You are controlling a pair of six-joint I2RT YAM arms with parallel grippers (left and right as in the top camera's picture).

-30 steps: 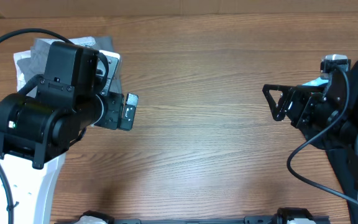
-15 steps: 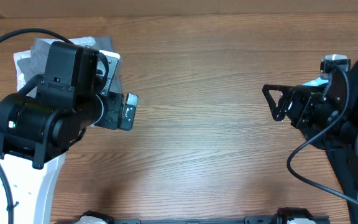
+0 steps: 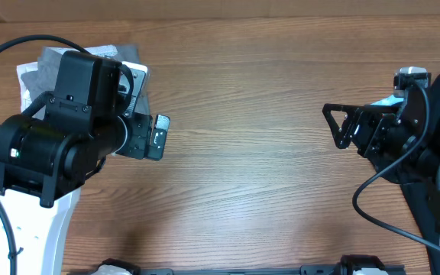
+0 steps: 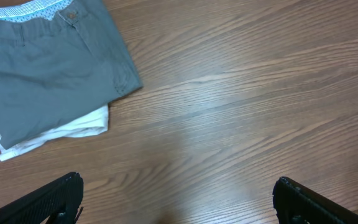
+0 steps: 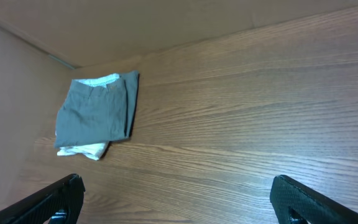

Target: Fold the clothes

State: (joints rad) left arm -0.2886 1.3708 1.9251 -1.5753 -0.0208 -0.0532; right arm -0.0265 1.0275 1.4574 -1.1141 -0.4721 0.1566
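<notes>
Grey shorts [image 4: 48, 74] lie folded flat, dotted waistband lining showing, stacked on a cream garment [image 4: 61, 132] at upper left of the table [image 4: 241, 93]. Left gripper [image 4: 179, 198] and right gripper [image 5: 178, 198]: fingers wide apart.

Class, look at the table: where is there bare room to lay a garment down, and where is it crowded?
Bare wood spans the middle of the table, from the grey shorts across to the right gripper. Crowded: the far-left corner, where the shorts lie on a white garment beside the left gripper.
</notes>
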